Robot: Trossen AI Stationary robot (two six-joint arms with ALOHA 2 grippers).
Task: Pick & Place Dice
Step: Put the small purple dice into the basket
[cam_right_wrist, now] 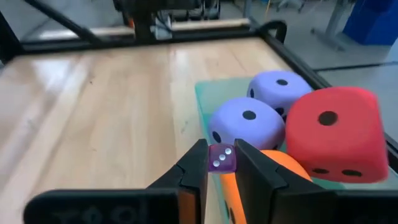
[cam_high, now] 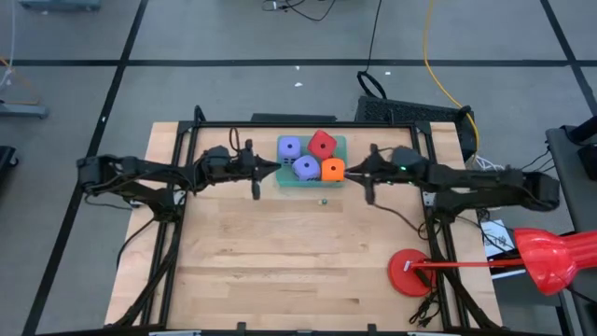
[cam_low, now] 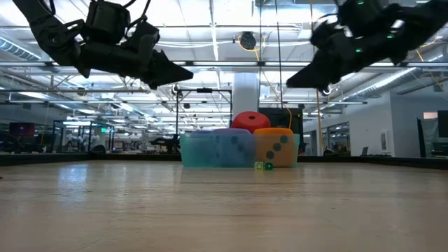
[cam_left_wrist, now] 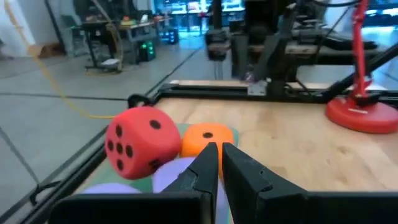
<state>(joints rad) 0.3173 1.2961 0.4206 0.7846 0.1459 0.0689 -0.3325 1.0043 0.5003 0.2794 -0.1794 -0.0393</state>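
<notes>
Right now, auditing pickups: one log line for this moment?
left gripper: shut, empty, beside tray | right gripper: shut on tiny purple die, beside tray | four big dice: in tray

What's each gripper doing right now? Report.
Left gripper: shut, holding nothing.
Right gripper: shut on a small purple die.

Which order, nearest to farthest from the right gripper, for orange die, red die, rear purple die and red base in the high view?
From the right gripper:
1. Orange die, beside its tip.
2. Red die, behind the orange.
3. Rear purple die, farther left.
4. Red base, table's front right.
</notes>
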